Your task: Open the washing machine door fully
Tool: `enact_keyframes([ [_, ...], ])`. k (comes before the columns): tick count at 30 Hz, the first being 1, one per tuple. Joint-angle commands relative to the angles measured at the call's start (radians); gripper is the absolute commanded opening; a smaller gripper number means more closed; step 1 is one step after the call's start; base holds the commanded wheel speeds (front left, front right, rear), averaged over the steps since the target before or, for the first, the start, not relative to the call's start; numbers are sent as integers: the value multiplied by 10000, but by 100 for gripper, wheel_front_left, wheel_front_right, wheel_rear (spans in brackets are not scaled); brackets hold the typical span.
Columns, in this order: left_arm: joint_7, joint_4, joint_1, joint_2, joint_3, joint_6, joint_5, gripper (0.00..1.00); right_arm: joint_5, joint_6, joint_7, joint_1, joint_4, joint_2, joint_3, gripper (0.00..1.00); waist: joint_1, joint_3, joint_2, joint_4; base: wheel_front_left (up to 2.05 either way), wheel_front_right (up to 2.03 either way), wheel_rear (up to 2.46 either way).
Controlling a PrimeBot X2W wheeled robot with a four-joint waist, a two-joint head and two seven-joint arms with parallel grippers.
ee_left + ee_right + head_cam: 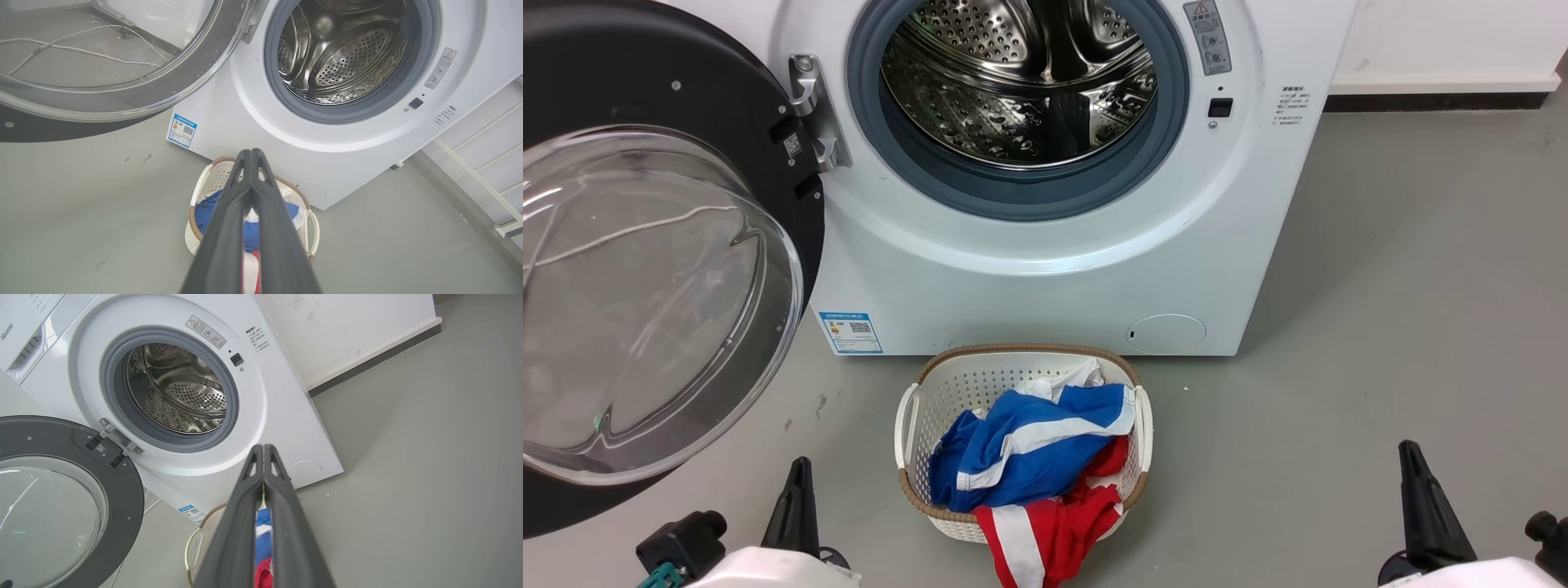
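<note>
On grey floor (1421,327), the washing machine door (645,82) stands wide (left gripper (251,154), right gripper (263,449) closed, empty).

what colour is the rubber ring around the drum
Grey; the gasket shows best in the head view.

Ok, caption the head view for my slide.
The washing machine door hangs open beside the drum; laundry basket waits below.

The Hisense logo (6,331) stands in grey on the washing machine (282,416), at its upper panel. The blue label (850,331) (with a QR code) and the grey warning sticker (1207,37), marked with a red triangle, carry print too small to read.
</note>
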Motion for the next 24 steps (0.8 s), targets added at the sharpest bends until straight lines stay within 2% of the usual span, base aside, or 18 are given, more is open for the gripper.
enact_keyframes([
  [1, 86, -103, -270, 25, 62, -58, -381, 0, 397, -1, 78, -280, -71, -104, 8, 0, 0, -2, 0, 0, 0, 0, 0],
  [24, 915, 13, -704, -31, 262, -268, -3766, 0, 3862, -1, 844, -967, 432, -185, 10, 0, 0, -35, 0, -3, 0, 0, 0],
])
